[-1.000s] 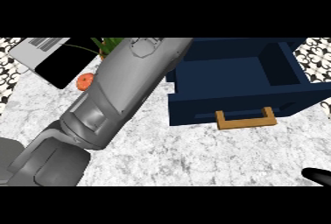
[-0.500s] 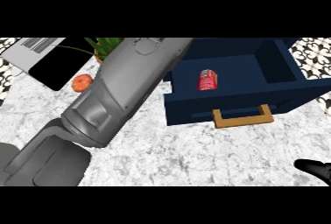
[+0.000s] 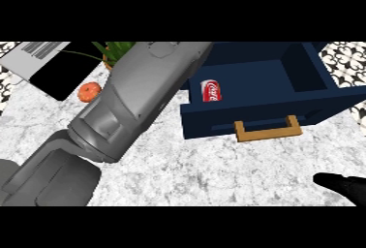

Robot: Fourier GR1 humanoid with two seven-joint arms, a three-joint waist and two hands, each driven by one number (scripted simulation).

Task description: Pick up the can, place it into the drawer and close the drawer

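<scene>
Earlier the open drawer [image 3: 286, 104] showed no can. Now the red can [image 3: 210, 90] lies on its side inside, near the left wall. The view has barely shifted, so the drawer sits in about the same place. More of the right hand [image 3: 343, 186] shows at the lower right corner, seemingly further in.

You are looking down on a tabletop [image 3: 214, 164] of white and grey marble. On it the open dark blue drawer [image 3: 314, 104] sits at upper right, its tan handle [image 3: 268, 131] facing you. At upper left lie an orange fruit [image 3: 89, 91], a black and grey device [image 3: 43, 65] and a potted plant [image 3: 114, 51], partly hidden.
</scene>
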